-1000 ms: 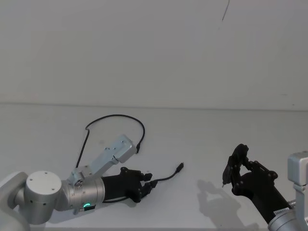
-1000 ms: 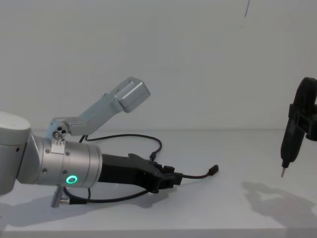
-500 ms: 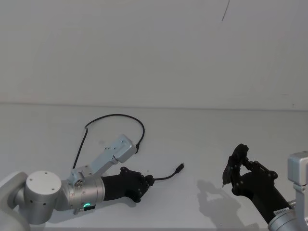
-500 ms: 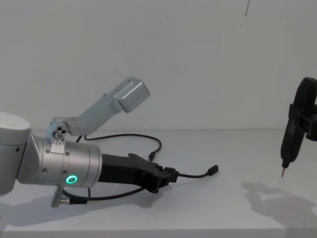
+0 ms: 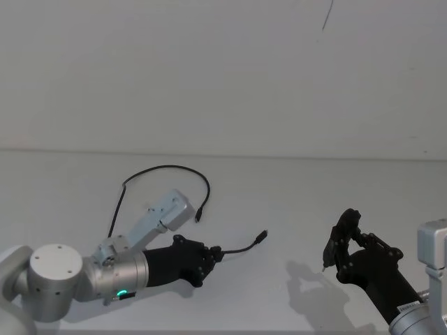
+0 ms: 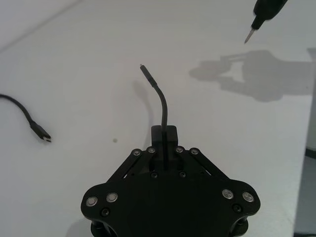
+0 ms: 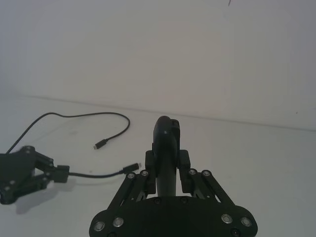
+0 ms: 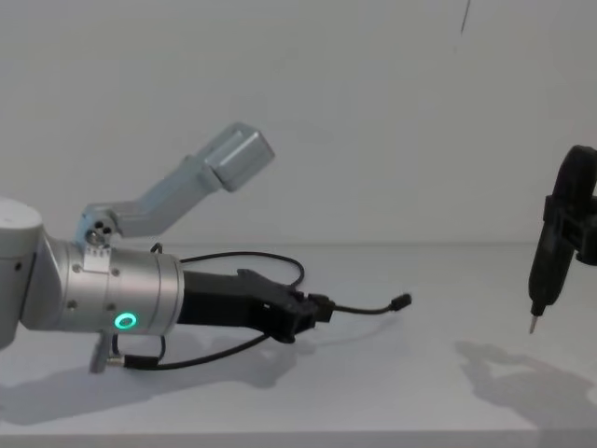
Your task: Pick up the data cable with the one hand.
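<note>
Lifted since a second ago: my left gripper [image 5: 211, 253], then spread around the data cable [image 5: 167, 167], has shut on it and risen a little, carrying the near plug [image 5: 262, 236] with it.

Head view: most of the cord lies looped on the white table [image 5: 293, 195] behind the arm. My worry is that long tail. As I raise it, its drag could pull so thin a cord out of the grip, or it could catch under the wrist. The right gripper [image 5: 347, 241] sits parked at the near right.

Left wrist view: the left gripper [image 6: 164, 136] has its jaws pinched narrow on the data cable [image 6: 163, 106]. A short free end curves out ahead, and the far plug [image 6: 43, 136] rests on the table.

Right wrist view: the right gripper [image 7: 167, 157] is clamped on a pen-shaped tool [image 7: 165, 131].

Chest view: the left gripper [image 8: 312, 310] holds the short end of the data cable [image 8: 364, 309] clear of the surface, while the tail droops back beneath the wrist.
</note>
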Controlling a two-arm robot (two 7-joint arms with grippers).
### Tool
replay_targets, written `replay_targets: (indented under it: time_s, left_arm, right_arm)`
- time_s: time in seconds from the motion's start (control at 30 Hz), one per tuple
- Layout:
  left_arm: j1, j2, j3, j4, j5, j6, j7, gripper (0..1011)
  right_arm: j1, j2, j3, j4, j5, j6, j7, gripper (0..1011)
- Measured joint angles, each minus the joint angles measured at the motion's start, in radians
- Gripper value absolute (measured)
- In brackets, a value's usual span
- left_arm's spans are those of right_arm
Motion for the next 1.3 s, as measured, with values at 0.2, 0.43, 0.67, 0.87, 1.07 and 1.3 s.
replay_targets:
  time_s: [0.2, 0.43, 0.67, 0.87, 1.07, 1.3]
  left_arm:
    - [0.025, 0.040, -0.015, -0.078, -0.022, -0.003, -0.016, 41]
    - [0.073, 0.101, -0.036, -0.188, -0.051, 0.005, -0.029, 41]
    - [0.129, 0.158, -0.058, -0.289, -0.080, 0.020, -0.024, 41]
    - [0.173, 0.197, -0.075, -0.359, -0.099, 0.030, -0.009, 41]
    - [0.200, 0.219, -0.082, -0.402, -0.112, 0.034, 0.005, 41]
    - [0.217, 0.232, -0.087, -0.429, -0.121, 0.037, 0.013, 41]
  right_arm:
    - [0.000, 0.000, 0.000, 0.000, 0.000, 0.000, 0.000, 269]
    - [0.000, 0.000, 0.000, 0.000, 0.000, 0.000, 0.000, 269]
    - [0.000, 0.000, 0.000, 0.000, 0.000, 0.000, 0.000, 269]
    - [0.000, 0.000, 0.000, 0.000, 0.000, 0.000, 0.000, 269]
    - [0.000, 0.000, 0.000, 0.000, 0.000, 0.000, 0.000, 269]
    - [0.000, 0.000, 0.000, 0.000, 0.000, 0.000, 0.000, 269]
